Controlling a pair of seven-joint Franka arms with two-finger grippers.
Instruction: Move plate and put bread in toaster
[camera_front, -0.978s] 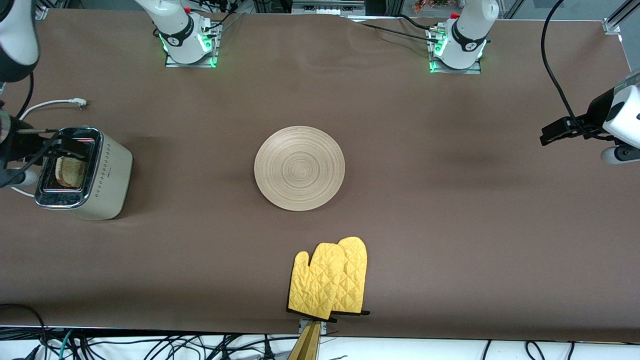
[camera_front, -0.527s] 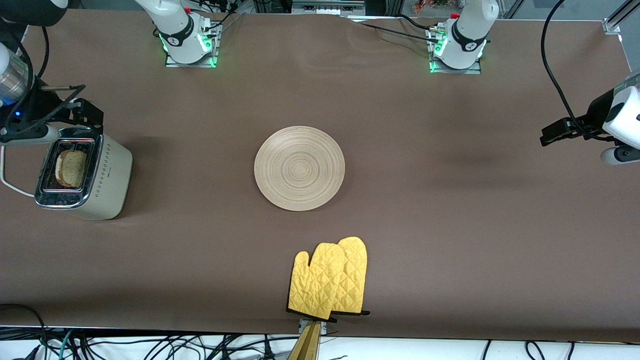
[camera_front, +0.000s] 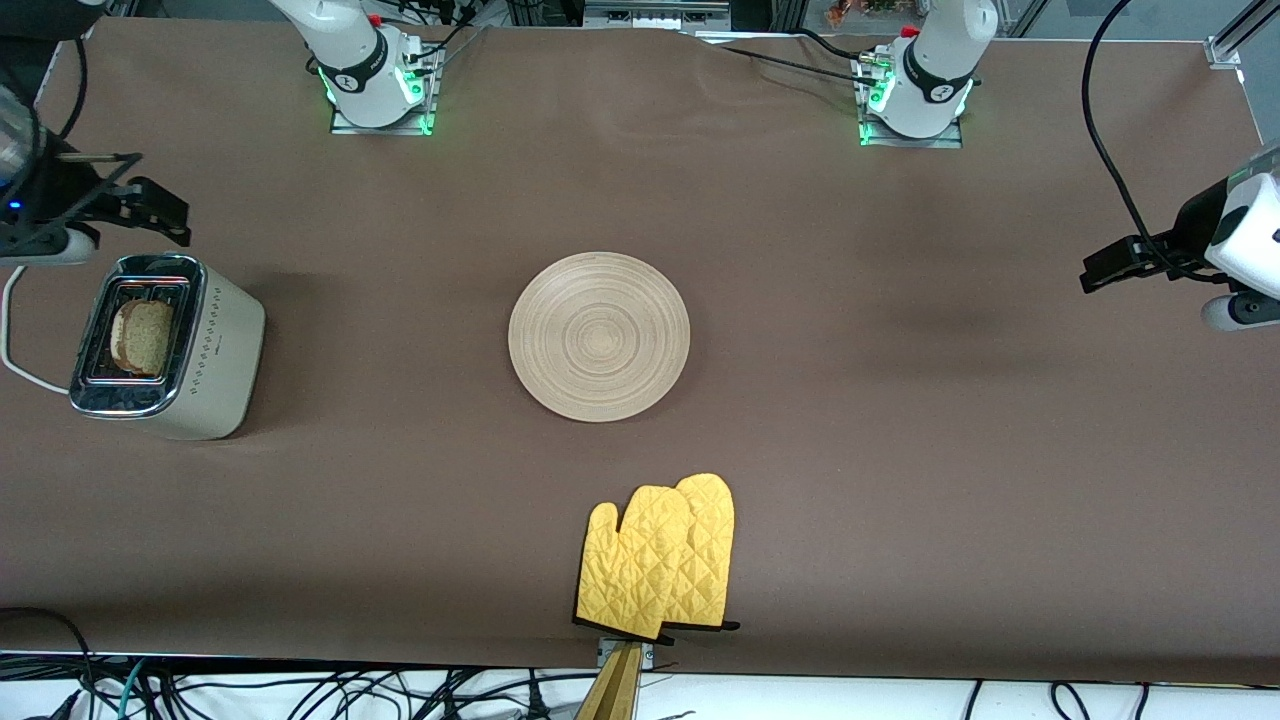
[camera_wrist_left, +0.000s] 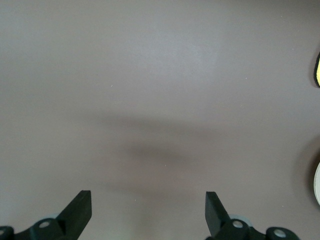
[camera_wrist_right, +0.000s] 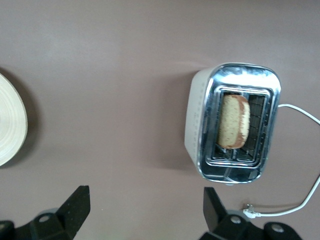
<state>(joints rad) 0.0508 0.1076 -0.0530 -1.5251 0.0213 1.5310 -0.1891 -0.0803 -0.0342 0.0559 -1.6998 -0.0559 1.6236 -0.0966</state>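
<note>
The cream toaster (camera_front: 170, 345) stands at the right arm's end of the table, and the bread (camera_front: 141, 336) sits upright in one of its slots. Both also show in the right wrist view: the toaster (camera_wrist_right: 196, 125) and the bread (camera_wrist_right: 234, 121). The wooden plate (camera_front: 598, 335) lies bare at the table's middle. My right gripper (camera_front: 150, 208) hangs open and empty over the table beside the toaster, its jaws wide apart in its wrist view (camera_wrist_right: 145, 201). My left gripper (camera_front: 1100, 270) waits open and empty over bare table at the left arm's end (camera_wrist_left: 148, 201).
A pair of yellow oven mitts (camera_front: 660, 560) lies near the table's front edge, nearer to the camera than the plate. The toaster's white cord (camera_wrist_right: 295, 202) trails on the table beside the toaster. The plate's rim (camera_wrist_right: 10, 125) shows in the right wrist view.
My right gripper has drawn away from over the toaster toward the robots' bases. The bread stays in the slot. The left arm has not moved.
</note>
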